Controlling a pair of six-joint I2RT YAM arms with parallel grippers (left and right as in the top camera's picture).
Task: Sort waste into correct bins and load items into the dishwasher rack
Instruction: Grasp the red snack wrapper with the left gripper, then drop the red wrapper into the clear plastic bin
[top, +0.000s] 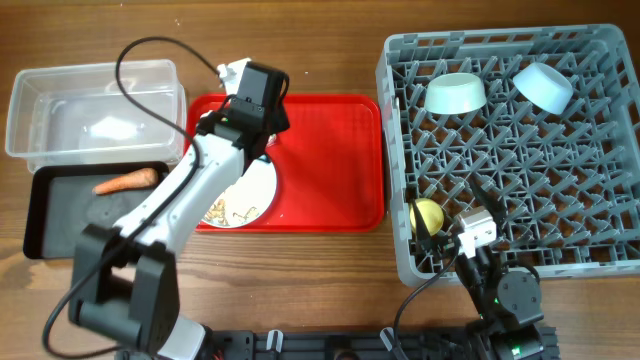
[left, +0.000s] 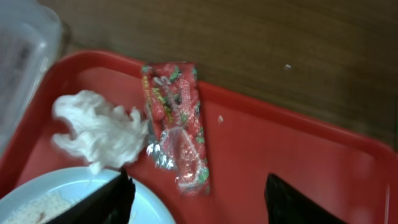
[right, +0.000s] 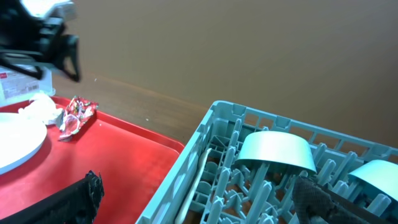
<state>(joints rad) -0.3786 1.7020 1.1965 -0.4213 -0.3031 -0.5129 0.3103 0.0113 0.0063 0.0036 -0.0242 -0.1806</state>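
Note:
My left gripper (left: 199, 205) is open and empty, low over the back left of the red tray (top: 330, 180). The red snack wrapper (left: 177, 124) lies between its fingers' line, with the crumpled white tissue (left: 99, 130) to its left. The light blue plate (top: 250, 195) holds beige scraps (left: 31, 208). The carrot piece (top: 128, 181) lies in the black tray (top: 50, 230), in front of the clear tub (top: 60, 90). The grey rack (top: 600, 220) holds the green bowl (top: 455, 93), blue bowl (top: 543, 85), yellow cup (top: 427, 214) and white spoon (right: 208, 168). My right gripper (right: 199, 205) is open and empty over the rack's front left.
The left arm (top: 190, 190) stretches across the plate and hides the tissue and wrapper from overhead. The rack's left wall (top: 392, 150) stands close to the red tray's right rim. Bare wood table (top: 330, 60) lies behind the tray.

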